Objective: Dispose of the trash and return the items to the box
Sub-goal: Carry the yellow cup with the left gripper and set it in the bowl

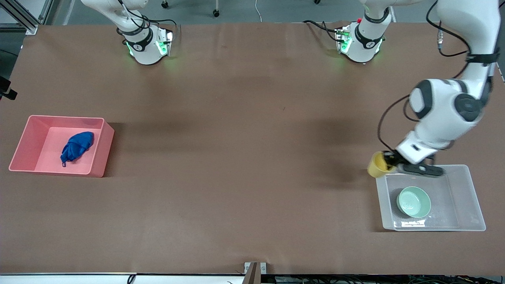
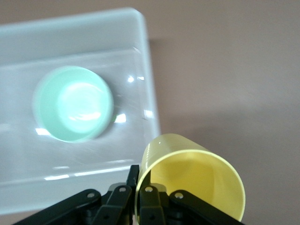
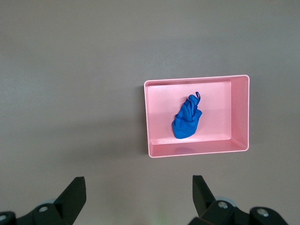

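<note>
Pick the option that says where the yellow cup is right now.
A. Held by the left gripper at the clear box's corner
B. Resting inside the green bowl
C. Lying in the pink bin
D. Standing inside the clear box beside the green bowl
A: the left gripper pinches the yellow cup by its rim at the clear box's corner, while the green bowl sits alone inside.

Two glossy white robot arms with dark grey joint caps

Black cables loop along the arm (image 1: 446,106) at the frame's right; both bases (image 1: 148,47) at the top glow green; each tool (image 3: 136,199) has black fingers with small silver screws.
</note>
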Tool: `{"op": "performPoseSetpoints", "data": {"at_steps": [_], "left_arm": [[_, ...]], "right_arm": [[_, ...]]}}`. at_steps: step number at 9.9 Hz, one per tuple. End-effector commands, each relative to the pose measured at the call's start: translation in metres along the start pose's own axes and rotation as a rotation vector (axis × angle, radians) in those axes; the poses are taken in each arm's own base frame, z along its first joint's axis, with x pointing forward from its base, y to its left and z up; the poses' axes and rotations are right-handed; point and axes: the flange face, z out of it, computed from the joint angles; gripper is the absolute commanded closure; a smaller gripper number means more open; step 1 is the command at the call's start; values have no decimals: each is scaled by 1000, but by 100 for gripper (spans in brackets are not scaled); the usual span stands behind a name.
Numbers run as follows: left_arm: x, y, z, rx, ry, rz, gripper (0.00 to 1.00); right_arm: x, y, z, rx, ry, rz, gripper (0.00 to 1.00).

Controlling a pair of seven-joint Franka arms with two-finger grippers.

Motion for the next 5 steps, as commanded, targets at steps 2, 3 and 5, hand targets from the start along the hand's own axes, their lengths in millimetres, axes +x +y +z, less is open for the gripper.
{"op": "performPoseSetpoints", "data": {"at_steps": [2,3,5], "left_arm": [[42,-76,60,61,-34,32,98],[45,-93,82,68,-45,48,98],[40,-99,121,62,-77,42,96]], "right_arm": [[1,2,-3,7,2,20,0],[1,2,-3,7,2,20,0],[1,2,-2,8,-1,22,0]]}}
